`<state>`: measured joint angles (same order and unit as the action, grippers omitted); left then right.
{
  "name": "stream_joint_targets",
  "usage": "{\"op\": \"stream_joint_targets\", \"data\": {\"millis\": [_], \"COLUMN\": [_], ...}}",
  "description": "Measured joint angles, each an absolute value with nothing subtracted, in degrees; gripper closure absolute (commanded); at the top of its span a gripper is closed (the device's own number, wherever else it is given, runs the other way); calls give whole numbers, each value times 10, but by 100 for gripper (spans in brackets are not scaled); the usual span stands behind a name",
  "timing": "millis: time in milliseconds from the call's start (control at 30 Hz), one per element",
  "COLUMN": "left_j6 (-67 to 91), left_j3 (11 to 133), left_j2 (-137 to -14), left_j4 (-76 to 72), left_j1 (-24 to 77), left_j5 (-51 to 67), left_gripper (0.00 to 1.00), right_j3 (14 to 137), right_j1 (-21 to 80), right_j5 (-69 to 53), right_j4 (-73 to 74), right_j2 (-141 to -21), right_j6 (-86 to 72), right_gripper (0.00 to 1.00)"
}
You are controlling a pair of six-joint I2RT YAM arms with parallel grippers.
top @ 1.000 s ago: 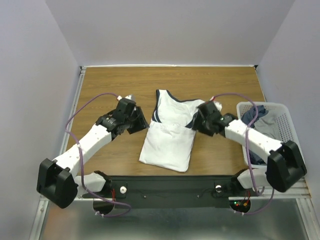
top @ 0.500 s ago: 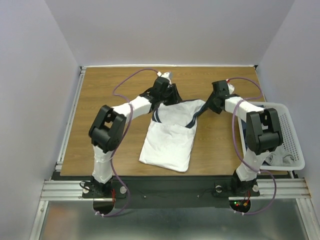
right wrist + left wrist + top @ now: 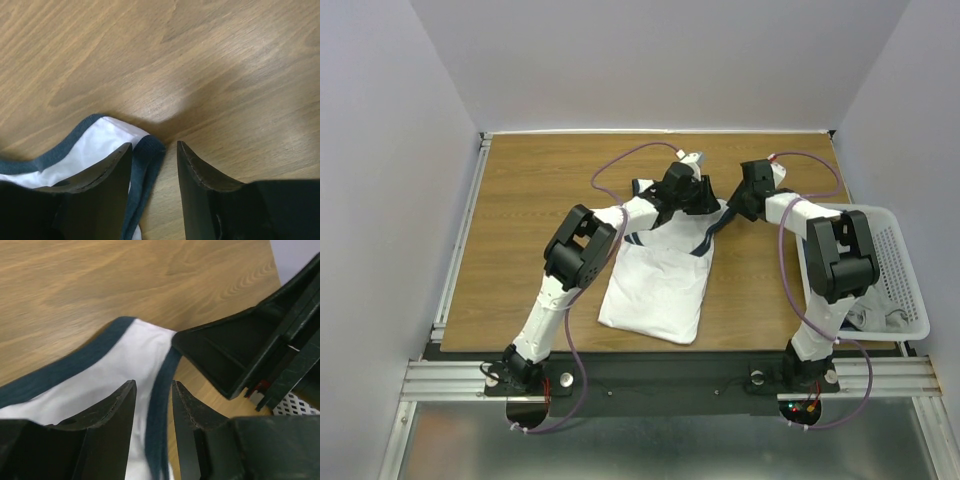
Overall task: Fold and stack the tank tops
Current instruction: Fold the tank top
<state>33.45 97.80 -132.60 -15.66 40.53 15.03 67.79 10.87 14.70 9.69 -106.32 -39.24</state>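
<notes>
A white mesh basket [image 3: 912, 292] at the worktop's [image 3: 535, 210] right edge holds grey cloth [image 3: 870, 318]. The white tank top [image 3: 655, 290] lies mid-worktop. Both arms reach far out. The left hand [image 3: 153, 390] and right hand [image 3: 154, 150], fingers parted and unclamped, each straddle its navy edge [image 3: 70, 367].

1. The tank top [image 3: 655, 285] lies mid-table [image 3: 520, 200], straps toward the far edge.
2. The left gripper [image 3: 703, 200] and right gripper [image 3: 733, 212] sit side by side over its right strap.
3. The basket [image 3: 912, 300] stands at the table's right edge.
</notes>
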Motion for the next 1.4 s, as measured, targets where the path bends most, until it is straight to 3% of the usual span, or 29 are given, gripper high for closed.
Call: {"op": "stream_joint_targets", "data": {"millis": [167, 300, 1067, 1400], "left_j6": [331, 331, 334, 339], "left_j3": [1013, 1043, 1126, 1122], "left_j2": [-1348, -1371, -1454, -1453], "left_j4": [-157, -157, -139, -154], "left_j1": [419, 417, 420, 416], "left_j5": [147, 140, 135, 133], "left_gripper": [55, 57, 61, 49], "right_j3": [679, 690, 769, 779], "right_j1": [109, 109, 109, 109], "right_j5": [155, 155, 114, 112], "right_j4": [86, 84, 85, 85], "right_j2": [-1068, -1079, -1103, -1122], "right_j6": [-394, -394, -420, -433], "right_gripper": [78, 89, 99, 100]}}
